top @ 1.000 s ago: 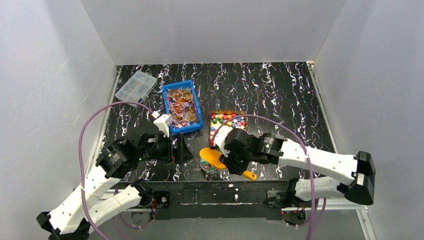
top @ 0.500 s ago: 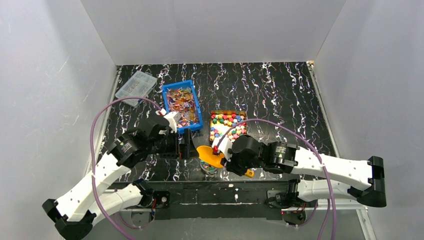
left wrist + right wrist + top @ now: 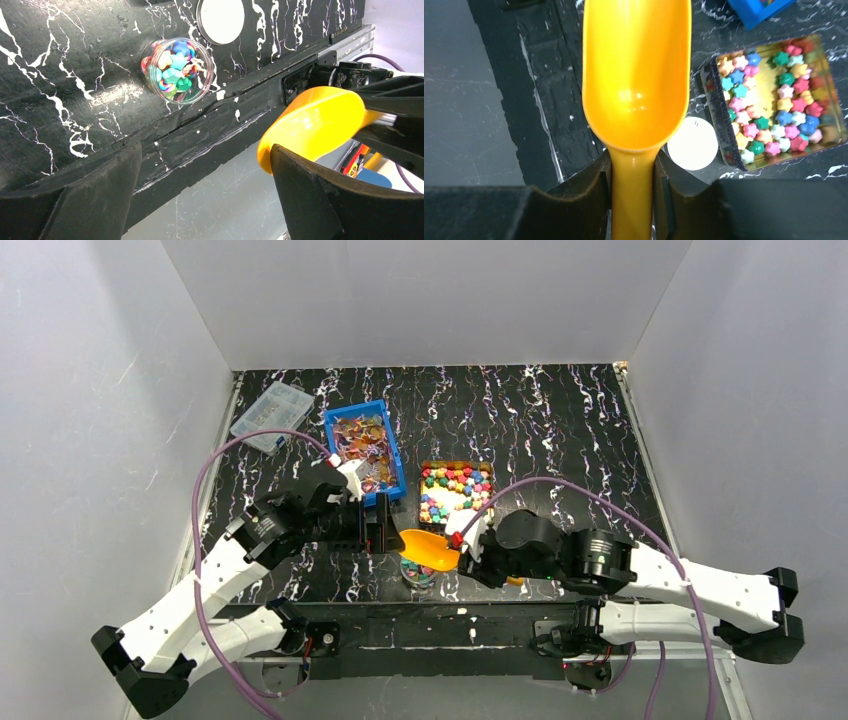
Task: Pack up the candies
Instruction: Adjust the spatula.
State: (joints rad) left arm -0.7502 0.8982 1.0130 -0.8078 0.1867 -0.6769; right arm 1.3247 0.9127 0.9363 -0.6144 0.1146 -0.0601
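Star-shaped candies (image 3: 455, 490) in pink, green, blue, yellow and red fill a gold tin (image 3: 829, 132); they also show in the right wrist view (image 3: 774, 100). Orange-purple wrapped candies (image 3: 363, 448) lie in a blue bin (image 3: 333, 455). A small clear jar (image 3: 177, 64) holding mixed candies stands near the front edge, under the scoop in the top view (image 3: 418, 577). My right gripper (image 3: 631, 195) is shut on the handle of the orange scoop (image 3: 636, 75), whose bowl is empty. My left gripper (image 3: 378, 530) is open and empty just left of the scoop (image 3: 428, 549).
A white round lid (image 3: 692, 143) lies on the table between the jar and the tin; it also shows in the left wrist view (image 3: 220, 20). A clear plastic box (image 3: 272, 412) sits at the back left. White walls enclose the table.
My left gripper has moved right, closer to the scoop. The right arm has swung outward to the right while the scoop stays over the jar.
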